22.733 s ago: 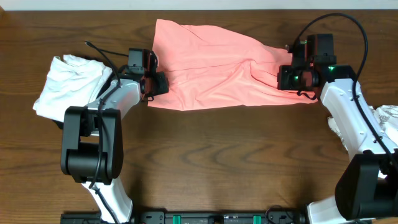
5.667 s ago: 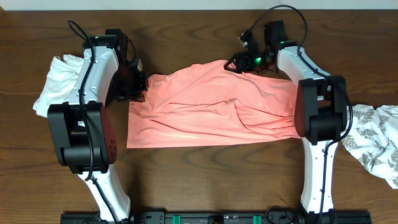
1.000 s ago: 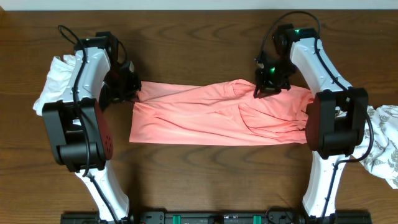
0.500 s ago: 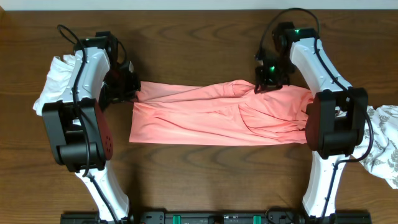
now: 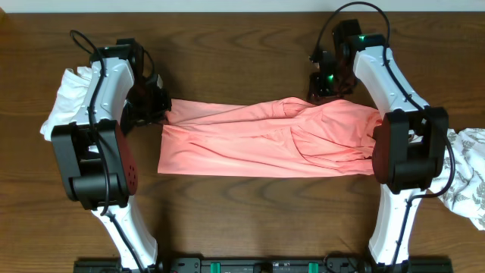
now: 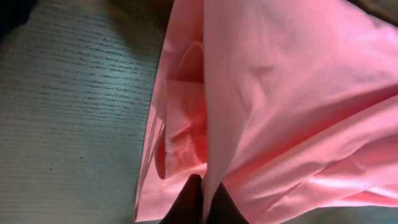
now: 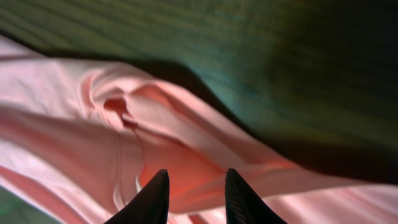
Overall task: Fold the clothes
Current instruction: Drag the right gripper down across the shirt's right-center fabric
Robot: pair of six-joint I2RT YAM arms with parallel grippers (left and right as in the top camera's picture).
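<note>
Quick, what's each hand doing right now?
Left hand: closed on the pink garment.
Right hand: open, holding nothing.

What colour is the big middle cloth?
The large soft fabric garment is plain salmon pink, clearest from overhead.

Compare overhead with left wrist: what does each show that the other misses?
Overhead only: the salmon-pink garment laid as a long band, the right end effector by its far edge, a white garment, a leaf-print cloth. Left wrist only: close-up of the left end effector shut on a layered fabric edge. Both: pink fabric, wooden table.
</note>
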